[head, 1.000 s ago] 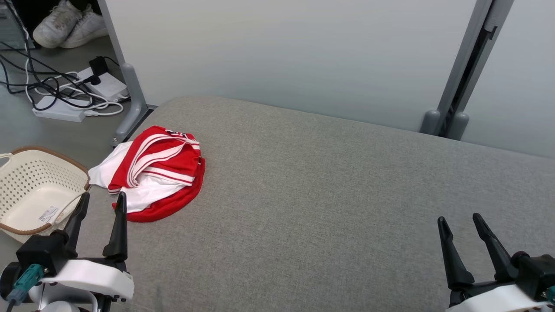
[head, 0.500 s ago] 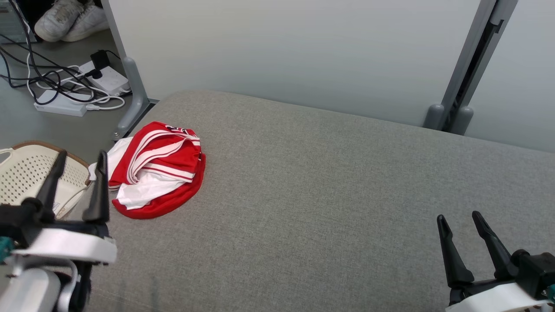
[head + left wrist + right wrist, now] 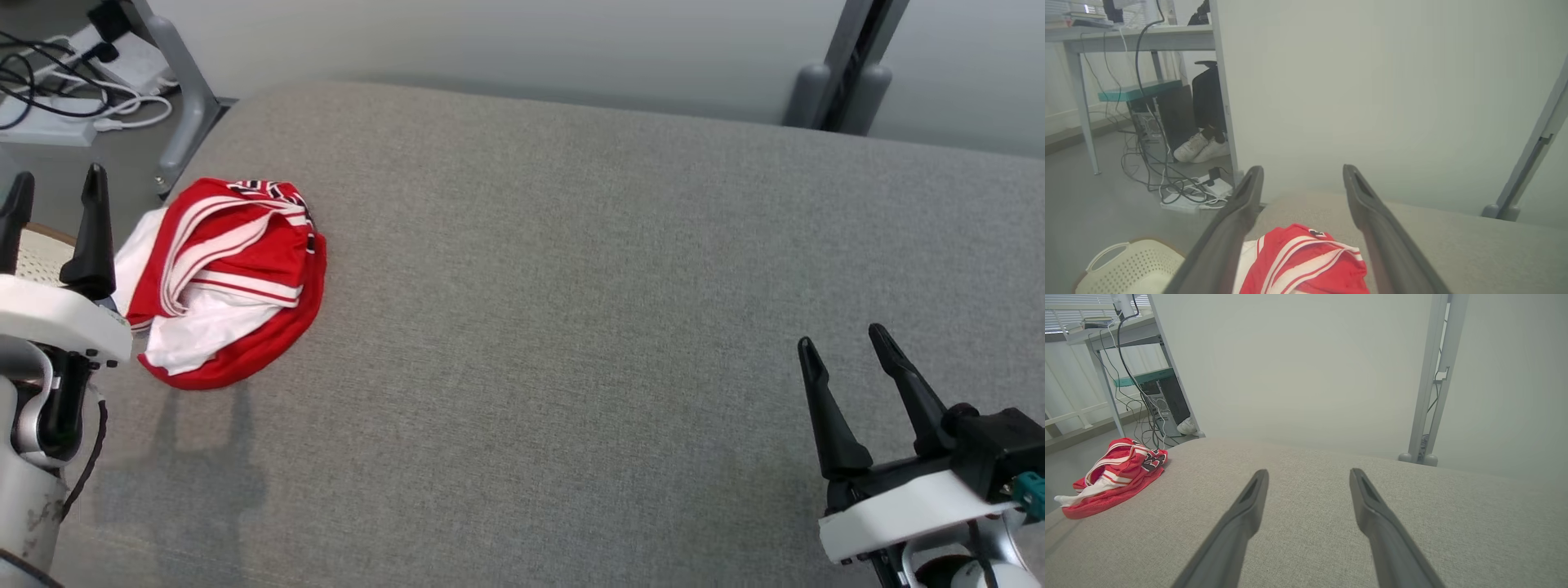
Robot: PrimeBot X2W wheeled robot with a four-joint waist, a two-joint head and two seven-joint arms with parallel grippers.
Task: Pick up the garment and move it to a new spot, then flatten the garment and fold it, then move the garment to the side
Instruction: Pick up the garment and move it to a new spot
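- Right gripper (image 3: 841,335), fingers spread and empty, above the grey tabletop's (image 3: 571,286) near right corner.
- Left gripper (image 3: 60,171), spread and empty, at the tabletop's left edge.
- Crumpled red-and-white jersey (image 3: 233,278) on the tabletop's left side.
- Cables (image 3: 49,90) on the floor past the tabletop's far left corner.

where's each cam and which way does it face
Head view: on the head, looking down at the grey pad; left pincer at left edge, right pincer lower right.
Left wrist view: on that wrist, facing the garment and wall; own fingers show.
Right wrist view: on that wrist, facing across the pad; own fingers show.
All share the garment.
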